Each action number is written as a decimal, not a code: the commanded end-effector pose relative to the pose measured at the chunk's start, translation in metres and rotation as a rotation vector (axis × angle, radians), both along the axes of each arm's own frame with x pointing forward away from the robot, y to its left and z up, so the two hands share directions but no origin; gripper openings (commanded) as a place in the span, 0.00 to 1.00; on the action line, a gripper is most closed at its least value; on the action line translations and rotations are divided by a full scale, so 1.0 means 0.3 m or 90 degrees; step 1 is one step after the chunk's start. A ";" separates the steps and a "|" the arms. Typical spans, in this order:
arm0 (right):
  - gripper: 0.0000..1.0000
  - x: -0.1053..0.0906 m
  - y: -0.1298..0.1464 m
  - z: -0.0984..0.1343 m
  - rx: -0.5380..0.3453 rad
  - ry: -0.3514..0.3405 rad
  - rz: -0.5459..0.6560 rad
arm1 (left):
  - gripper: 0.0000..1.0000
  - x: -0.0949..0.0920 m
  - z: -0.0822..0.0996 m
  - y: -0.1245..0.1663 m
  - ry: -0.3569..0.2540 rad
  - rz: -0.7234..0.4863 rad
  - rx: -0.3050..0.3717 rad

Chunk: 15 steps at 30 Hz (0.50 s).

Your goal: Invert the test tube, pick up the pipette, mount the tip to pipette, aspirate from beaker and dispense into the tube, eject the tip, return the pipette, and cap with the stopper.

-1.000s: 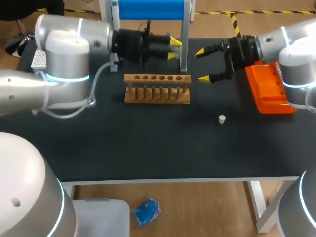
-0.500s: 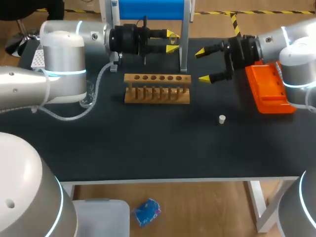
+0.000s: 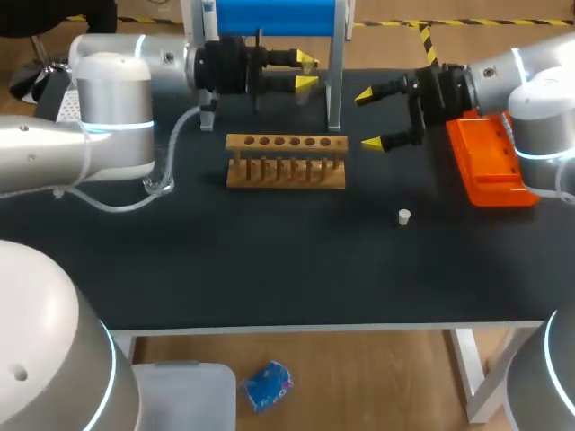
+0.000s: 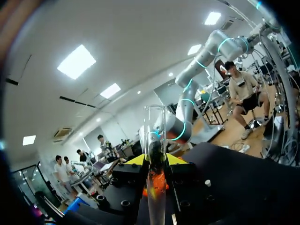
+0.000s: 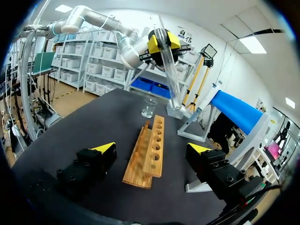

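Over 1 second the left gripper (image 3: 306, 71) rose slightly and rotated, clamped on the glass test tube (image 5: 168, 65), in the air beyond the wooden rack (image 3: 286, 160). The right gripper (image 3: 370, 118) hung with fingers apart. Inverting seemed in hand; next, the tube should go upright into 1 hole.

My left arm (image 3: 108, 99) reaches in level. Left gripper (image 3: 306, 72) points right, fingers pinched on the test tube (image 4: 155, 124). My right arm (image 3: 539, 108) is level too. Right gripper (image 3: 367, 118) points left, fingers spread wide.
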State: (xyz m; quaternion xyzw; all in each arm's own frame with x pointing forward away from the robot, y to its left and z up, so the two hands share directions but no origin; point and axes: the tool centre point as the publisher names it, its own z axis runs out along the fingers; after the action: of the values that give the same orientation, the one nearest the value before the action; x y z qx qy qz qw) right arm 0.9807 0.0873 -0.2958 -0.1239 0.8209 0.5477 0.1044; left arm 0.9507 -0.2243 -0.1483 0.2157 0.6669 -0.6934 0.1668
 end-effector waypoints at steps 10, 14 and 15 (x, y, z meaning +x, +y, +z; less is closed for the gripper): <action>1.00 0.001 0.000 -0.001 -0.001 0.000 0.000 | 0.00 0.030 -0.032 0.020 0.290 0.099 0.049; 1.00 0.001 0.000 -0.001 -0.001 0.000 0.000 | 0.00 0.036 -0.030 0.016 0.248 0.106 -0.031; 1.00 0.001 0.000 -0.001 -0.001 0.000 0.000 | 0.00 0.036 -0.030 0.016 0.248 0.106 -0.031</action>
State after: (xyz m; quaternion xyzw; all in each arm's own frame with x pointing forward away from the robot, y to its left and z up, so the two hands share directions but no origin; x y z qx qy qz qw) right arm 0.9808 0.0873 -0.2958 -0.1238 0.8209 0.5476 0.1044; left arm 0.9677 -0.2180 -0.1546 0.0193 0.7158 -0.6956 0.0585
